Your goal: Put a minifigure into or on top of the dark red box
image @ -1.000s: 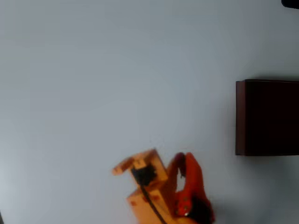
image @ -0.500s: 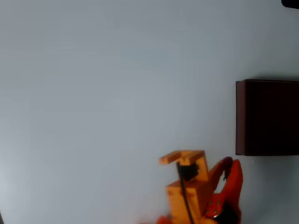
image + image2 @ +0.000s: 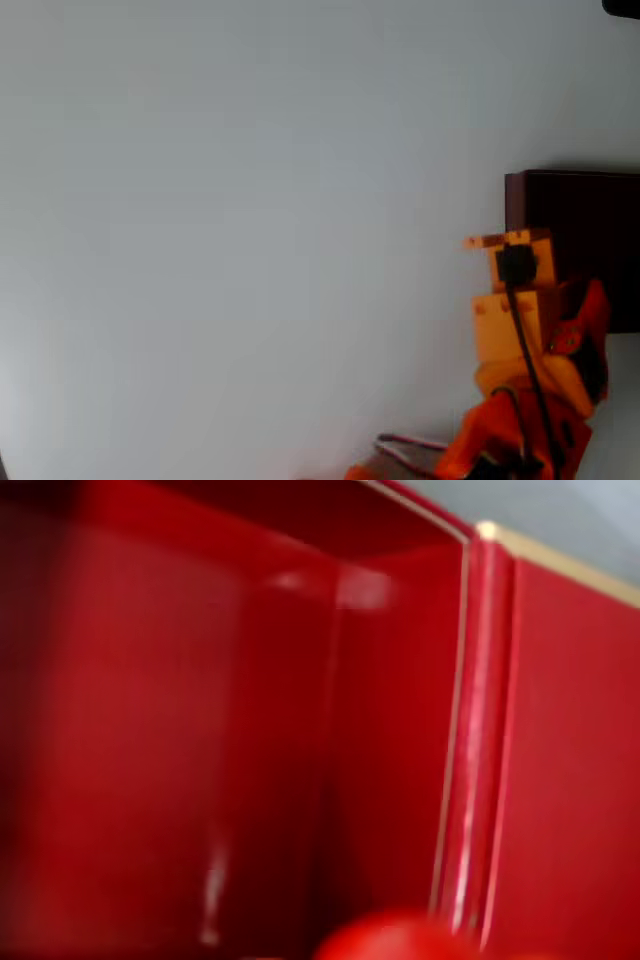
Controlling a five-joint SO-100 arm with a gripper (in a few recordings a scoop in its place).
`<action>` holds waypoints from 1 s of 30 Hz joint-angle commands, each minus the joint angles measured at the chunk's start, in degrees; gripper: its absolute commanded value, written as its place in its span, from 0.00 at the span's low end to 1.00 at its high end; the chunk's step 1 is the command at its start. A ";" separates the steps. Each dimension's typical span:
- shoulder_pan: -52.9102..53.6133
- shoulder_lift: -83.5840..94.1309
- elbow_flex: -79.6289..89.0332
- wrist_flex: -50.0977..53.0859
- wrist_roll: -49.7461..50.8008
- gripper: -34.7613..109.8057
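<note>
arm: your orange plastic robot arm (image 3: pixel 520 330) reaches up from the bottom right of the overhead view, its front end overlapping the lower left part of the box.
box: the large square dark red box with a near-black inside (image 3: pixel 590 210) sits at the right edge of the overhead view on the pale grey table top (image 3: pixel 250 220). in the wrist view you look at close range into its glossy red inner walls (image 3: pixel 200 730), with a corner edge and thin pale rim line running down the right of the picture.
gripper: you can't see the finger tips clearly in either view, so i cannot tell how wide the jaws stand or whether they hold anything.
minifigure: a blurred, rounded bright red shape (image 3: pixel 395 938) sits at the bottom edge of the wrist view, in front of the box's corner; it is too blurred for you to tell whether this is the tiny red toy figure.
focus: the wrist view is soft and smeared.
</note>
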 commanded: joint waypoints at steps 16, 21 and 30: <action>0.97 -43.59 -31.64 7.91 -0.35 0.24; 1.05 -53.70 -43.95 18.63 -0.35 0.31; 1.58 -49.57 -42.71 20.92 -0.18 0.38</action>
